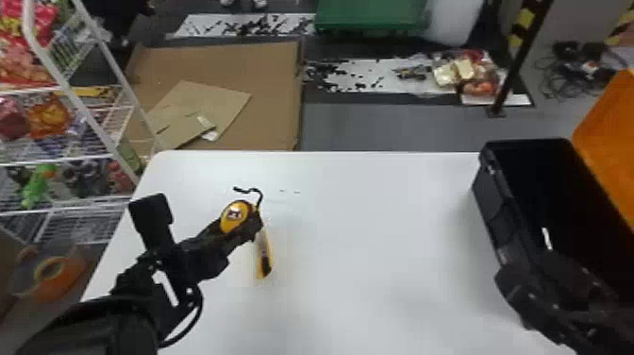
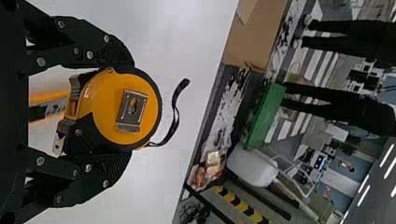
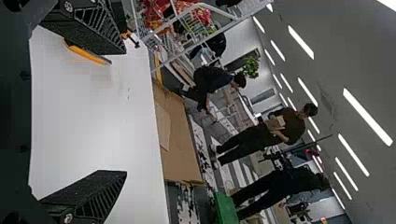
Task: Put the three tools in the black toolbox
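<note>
"What does your left gripper (image 1: 232, 230) have?"

"You have the tape measure (image 1: 234, 215) clamped between its fingers, parted by the case's width. The rounded end pokes beyond the fingertips, with the black strap (image 2: 175, 116) trailing out past them, and the blade mouth sits back toward the palm. You have it over the table's (image 1: 368, 226) left half."

"And the yellow tool (image 1: 264, 257)?"

"It's on the table, just to the near side of your tape measure."

"What about the right gripper (image 1: 528, 284)?"

"Yours is wide apart with nothing between the fingers, at the near right by the toolbox (image 1: 490, 207). The box's orange lid (image 1: 608, 137) stands open to the right."
</note>
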Robot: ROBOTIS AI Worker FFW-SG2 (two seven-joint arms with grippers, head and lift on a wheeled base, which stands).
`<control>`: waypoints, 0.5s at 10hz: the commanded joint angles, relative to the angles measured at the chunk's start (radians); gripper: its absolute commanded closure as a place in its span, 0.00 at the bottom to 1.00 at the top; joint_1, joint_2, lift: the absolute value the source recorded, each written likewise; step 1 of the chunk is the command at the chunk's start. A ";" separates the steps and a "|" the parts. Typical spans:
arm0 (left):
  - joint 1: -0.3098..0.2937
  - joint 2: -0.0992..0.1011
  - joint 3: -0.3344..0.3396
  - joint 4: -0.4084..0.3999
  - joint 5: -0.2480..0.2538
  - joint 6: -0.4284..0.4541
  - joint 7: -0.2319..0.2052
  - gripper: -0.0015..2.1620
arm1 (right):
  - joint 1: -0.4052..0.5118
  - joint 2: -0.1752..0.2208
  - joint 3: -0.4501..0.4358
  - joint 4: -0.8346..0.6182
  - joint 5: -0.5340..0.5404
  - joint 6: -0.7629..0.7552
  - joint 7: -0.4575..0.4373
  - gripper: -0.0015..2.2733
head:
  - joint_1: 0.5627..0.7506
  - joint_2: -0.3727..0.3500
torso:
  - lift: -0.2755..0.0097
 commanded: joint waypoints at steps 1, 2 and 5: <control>0.000 -0.003 0.007 -0.074 0.061 0.163 -0.055 0.86 | -0.003 -0.002 0.000 0.000 -0.002 0.009 0.000 0.04 | 0.70 0.55 | 0.77; -0.010 -0.003 0.017 -0.100 0.102 0.264 -0.108 0.86 | -0.004 -0.003 0.000 0.002 -0.002 0.009 0.000 0.04 | 0.70 0.53 | 0.77; -0.045 -0.003 0.043 -0.125 0.213 0.451 -0.227 0.86 | -0.010 -0.003 0.000 0.006 0.000 0.012 0.003 0.04 | 0.70 0.37 | 0.77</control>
